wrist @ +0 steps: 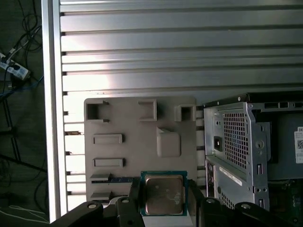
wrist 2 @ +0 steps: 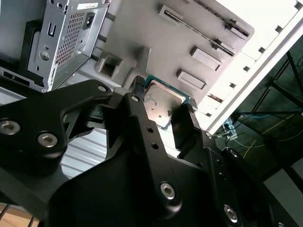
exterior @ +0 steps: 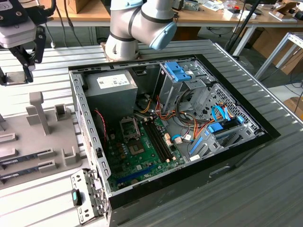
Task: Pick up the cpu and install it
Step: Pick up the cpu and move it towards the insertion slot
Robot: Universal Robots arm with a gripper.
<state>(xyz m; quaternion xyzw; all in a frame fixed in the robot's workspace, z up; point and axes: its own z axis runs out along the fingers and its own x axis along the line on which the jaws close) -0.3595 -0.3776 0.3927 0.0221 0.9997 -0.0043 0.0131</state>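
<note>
Above the slatted tabletop point(wrist: 142, 47) and grey tray point(wrist: 137, 127), the gripper point(wrist: 164, 201) has its jaws clamped on opposite edges of the cpu point(wrist: 163, 193), a light, stiff, thin chip, probably slick on top and delicate beneath, so the edges seem the right hold.

The cpu point(wrist: 164, 194) is a small flat square chip; its top is pale silvery metal, edged by a thin green rim; some faint marks show on the metal; the pincer point(wrist 2: 162, 98) grips it by two opposite edges, one black finger on each; in both wrist views its metal top faces the camera; it sits square between the fingers, over the edge of a grey tray point(wrist: 137, 137).
</note>
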